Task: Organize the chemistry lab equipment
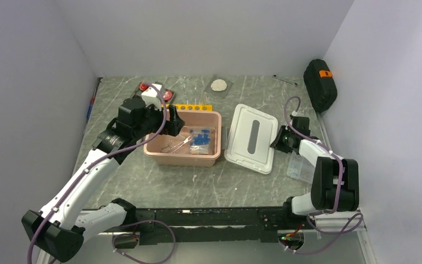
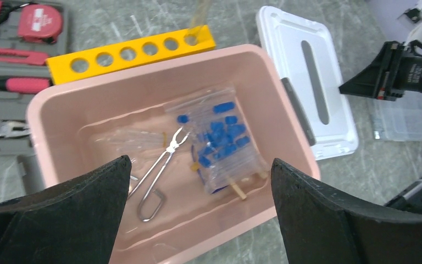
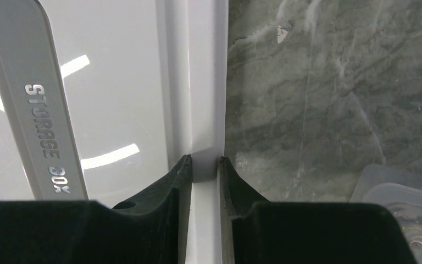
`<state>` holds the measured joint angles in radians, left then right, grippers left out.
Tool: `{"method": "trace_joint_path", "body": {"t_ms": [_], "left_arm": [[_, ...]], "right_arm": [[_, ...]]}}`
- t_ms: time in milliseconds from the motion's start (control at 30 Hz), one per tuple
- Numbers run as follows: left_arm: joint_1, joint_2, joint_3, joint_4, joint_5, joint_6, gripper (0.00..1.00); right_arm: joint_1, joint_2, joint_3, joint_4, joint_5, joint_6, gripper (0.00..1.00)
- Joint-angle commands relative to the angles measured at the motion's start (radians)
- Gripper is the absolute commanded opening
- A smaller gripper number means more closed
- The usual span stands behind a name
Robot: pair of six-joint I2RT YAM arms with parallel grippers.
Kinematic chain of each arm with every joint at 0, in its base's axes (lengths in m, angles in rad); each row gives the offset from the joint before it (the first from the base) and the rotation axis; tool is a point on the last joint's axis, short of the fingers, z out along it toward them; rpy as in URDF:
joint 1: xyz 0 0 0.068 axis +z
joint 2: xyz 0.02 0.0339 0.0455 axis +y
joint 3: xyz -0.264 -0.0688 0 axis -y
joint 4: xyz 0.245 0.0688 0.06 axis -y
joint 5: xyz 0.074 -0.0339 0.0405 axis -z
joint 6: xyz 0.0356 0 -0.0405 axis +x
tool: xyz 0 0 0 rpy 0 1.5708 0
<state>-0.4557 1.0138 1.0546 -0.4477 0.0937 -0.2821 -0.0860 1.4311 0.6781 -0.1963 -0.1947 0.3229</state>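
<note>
A pink bin (image 1: pixel 159 149) holds the clear bag of blue-capped tubes (image 2: pixel 220 137), metal tongs (image 2: pixel 162 165) and tan wooden clamp ends (image 2: pixel 239 190) that stick out from under the bag. I cannot make out the safety glasses. The yellow six-hole rack (image 2: pixel 132 52) lies behind the bin. My left gripper (image 2: pixel 199 162) is open and empty above the bin. My right gripper (image 3: pixel 204 165) is shut on the right rim of the white bin lid (image 3: pixel 115 82), which lies flat right of the bin (image 1: pixel 253 137).
The red-and-grey tool kit (image 2: pixel 11 49) lies left of the rack. A clear parts box (image 1: pixel 299 168) sits by the right arm. A black case (image 1: pixel 320 85) leans on the right wall. A bagged white disc (image 1: pixel 218 84) lies at the back.
</note>
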Motion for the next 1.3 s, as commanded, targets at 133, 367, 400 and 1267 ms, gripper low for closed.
{"method": "trace_joint_path", "body": {"t_ms": [133,367,400,1267], "left_arm": [[-0.134,0.111,0.101,0.121,0.05,-0.089,0.98],[-0.228,0.283,0.204,0.182,0.119,-0.166,0.98],[-0.236,0.312,0.221,0.185,0.127,-0.172,0.98],[-0.271,0.752,0.518,0.132,0.225,-0.255,0.96]], "right_arm": [[-0.059,-0.076,-0.052,0.125,-0.176,0.051,0.0],[-0.075,-0.075,-0.091,0.188,-0.251,0.07,0.0],[-0.078,-0.081,-0.093,0.191,-0.259,0.071,0.0],[-0.132,-0.194,-0.092,0.149,-0.393,0.045,0.0]]}}
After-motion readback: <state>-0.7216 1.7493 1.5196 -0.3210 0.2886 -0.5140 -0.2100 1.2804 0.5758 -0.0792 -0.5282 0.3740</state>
